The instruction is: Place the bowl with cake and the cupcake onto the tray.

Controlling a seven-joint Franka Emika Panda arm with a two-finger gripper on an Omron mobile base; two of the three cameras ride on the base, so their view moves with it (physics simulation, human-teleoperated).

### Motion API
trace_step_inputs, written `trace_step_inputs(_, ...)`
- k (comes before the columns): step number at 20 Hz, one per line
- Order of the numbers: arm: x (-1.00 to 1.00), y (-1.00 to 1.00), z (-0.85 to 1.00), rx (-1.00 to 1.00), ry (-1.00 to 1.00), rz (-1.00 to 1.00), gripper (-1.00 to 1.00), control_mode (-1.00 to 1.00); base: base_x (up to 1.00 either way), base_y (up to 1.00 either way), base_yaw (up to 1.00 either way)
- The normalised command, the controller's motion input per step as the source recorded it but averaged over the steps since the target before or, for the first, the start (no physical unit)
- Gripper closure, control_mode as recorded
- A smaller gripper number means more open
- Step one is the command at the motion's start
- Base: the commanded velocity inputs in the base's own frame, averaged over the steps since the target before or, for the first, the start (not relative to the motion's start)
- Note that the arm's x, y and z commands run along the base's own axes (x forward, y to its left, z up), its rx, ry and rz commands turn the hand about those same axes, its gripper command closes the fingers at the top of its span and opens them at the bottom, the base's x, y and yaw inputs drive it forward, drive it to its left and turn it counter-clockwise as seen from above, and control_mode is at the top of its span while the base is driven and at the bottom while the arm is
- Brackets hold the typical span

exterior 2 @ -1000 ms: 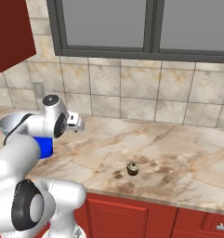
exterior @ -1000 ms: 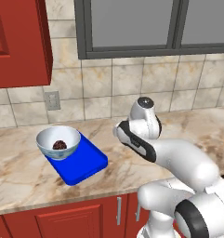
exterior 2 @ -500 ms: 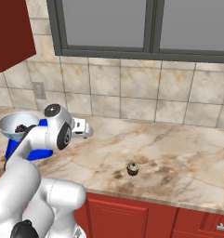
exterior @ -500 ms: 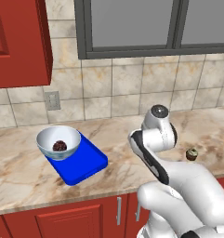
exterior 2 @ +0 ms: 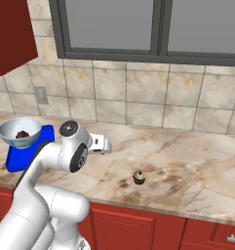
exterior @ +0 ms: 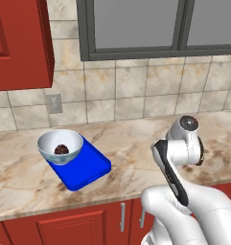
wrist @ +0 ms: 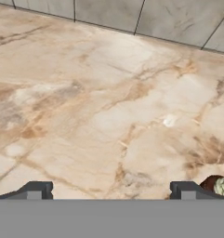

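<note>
the arm has swung away from the tray [exterior: 83,168] — the bowl [exterior: 60,146] with cake [exterior: 62,150] already sits there, well behind the end effector [wrist: 111,190]. its fingers spread, empty, over the counter [wrist: 99,102]; the cupcake [wrist: 221,186] lies below them, well off to the right — next pick.

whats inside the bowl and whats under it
Inside the bowl lies the dark cake. Under it is the blue tray; the tray's part beneath the bowl is covered.

bowl [exterior: 60,146] on tray [exterior: 88,167] | cake [exterior: 62,150] inside (dark lump)
</note>
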Motion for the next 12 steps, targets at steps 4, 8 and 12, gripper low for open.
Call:
trace_step_inputs(4, -0.25, -0.57, 0.0, 0.0, 0.0, 0.0, -1.0, -1.0, 0.0, 0.0, 0.0)
trace_step_inputs(8, -0.12, -0.49, 0.0, 0.0, 0.0, 0.0, -1.0, -1.0, 0.0, 0.0, 0.0)
trace_step_inputs(12, -0.02, -0.44, 0.0, 0.0, 0.0, 0.0, -1.0, -1.0, 0.0, 0.0, 0.0)
